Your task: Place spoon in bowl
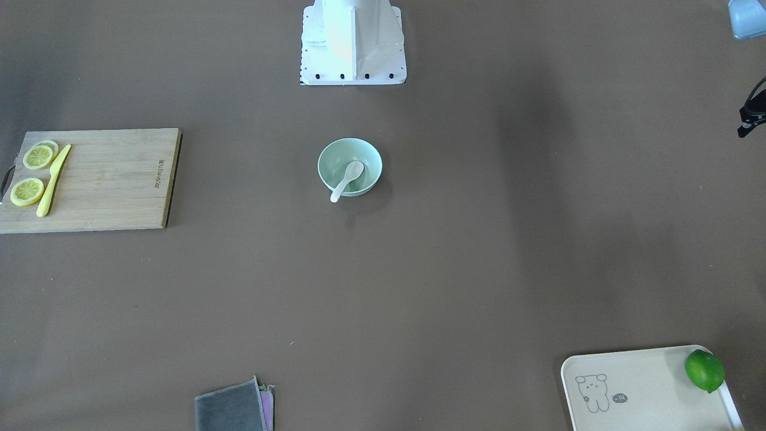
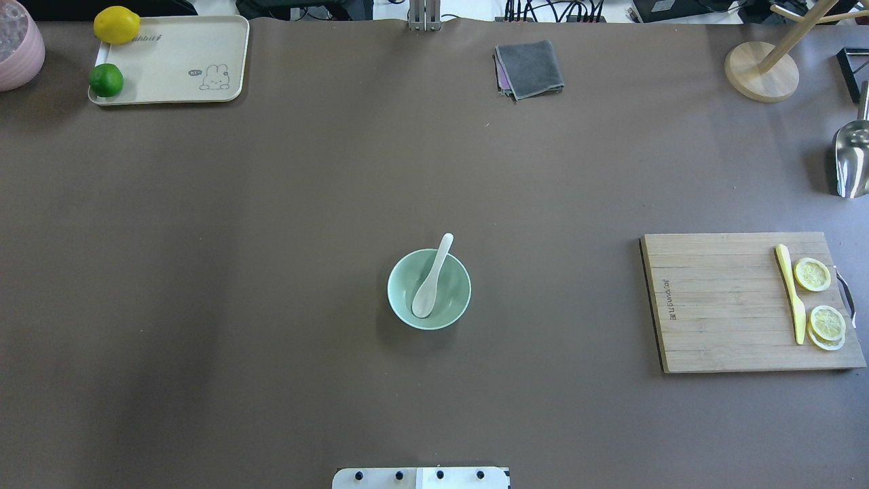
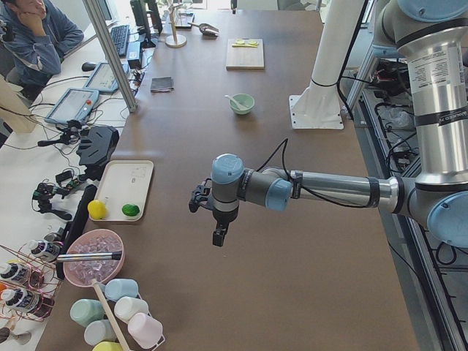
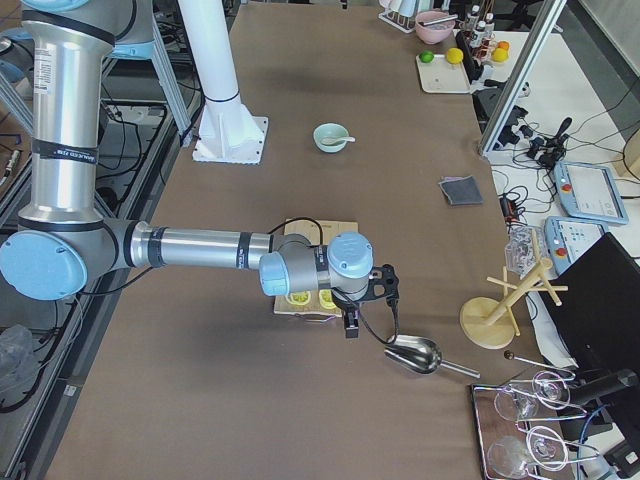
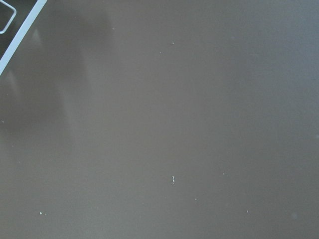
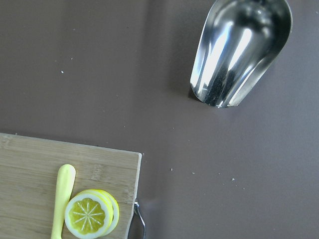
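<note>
Both grippers show up for you only in the side views, and their jaws are wide open. The left gripper [image 3: 219,235] hangs tip-down above bare table, to the robot's left of the bowl [image 2: 453,300] and the tray [image 2: 176,61], well apart from both; its wrist camera gives you little but brown tabletop. The right gripper [image 4: 349,326] hangs tip-down over bare table just past the board's handle end, near the metal scoop [image 2: 852,159]; its wrist camera gives you the board's corner, the knife [image 2: 791,292], a stack of lemon slices [image 2: 827,326] and the scoop's mouth.

You will find the spoon [image 2: 432,277] in the bowl. Its scoop lies on the bowl's floor, and its handle leans on the rim and sticks out past it, pointing away from the robot's base and a little to the robot's right. The bowl stands upright at the table's middle, straight ahead of the base.

On the tray, a lime [image 2: 106,80] and a lemon [image 2: 117,25] sit along one side. A folded grey cloth [image 2: 529,68] lies at the table's far edge.
</note>
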Controlling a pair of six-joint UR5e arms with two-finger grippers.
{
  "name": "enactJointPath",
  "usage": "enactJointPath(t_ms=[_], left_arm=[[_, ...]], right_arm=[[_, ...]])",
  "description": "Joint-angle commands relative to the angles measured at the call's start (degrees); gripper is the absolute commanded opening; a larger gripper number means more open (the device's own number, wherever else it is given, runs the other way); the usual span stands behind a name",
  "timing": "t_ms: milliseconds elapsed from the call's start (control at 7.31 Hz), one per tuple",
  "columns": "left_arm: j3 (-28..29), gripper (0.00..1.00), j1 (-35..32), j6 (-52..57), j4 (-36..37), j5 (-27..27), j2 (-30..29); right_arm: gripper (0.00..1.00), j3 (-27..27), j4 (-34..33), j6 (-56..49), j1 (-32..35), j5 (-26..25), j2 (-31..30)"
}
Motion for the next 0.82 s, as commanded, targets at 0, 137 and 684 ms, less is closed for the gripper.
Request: enactJointPath(t_ms=[0, 137, 684], left_arm=[[1.4, 0.97, 0.3, 0.0, -0.1, 0.0, -0.9], [-0.1, 0.97, 0.1, 0.1, -0.4, -0.1, -0.6], [-0.2, 0.97, 0.3, 0.5, -1.5, -0.6, -0.5]], right_arm=[[1.0, -0.5, 0.0, 0.0, 0.0, 0.4, 0.0], [1.0, 0.2, 0.1, 0.0, 0.0, 0.1, 0.2], [1.0, -0.4, 0.0, 0.0, 0.1, -0.1, -0.5]])
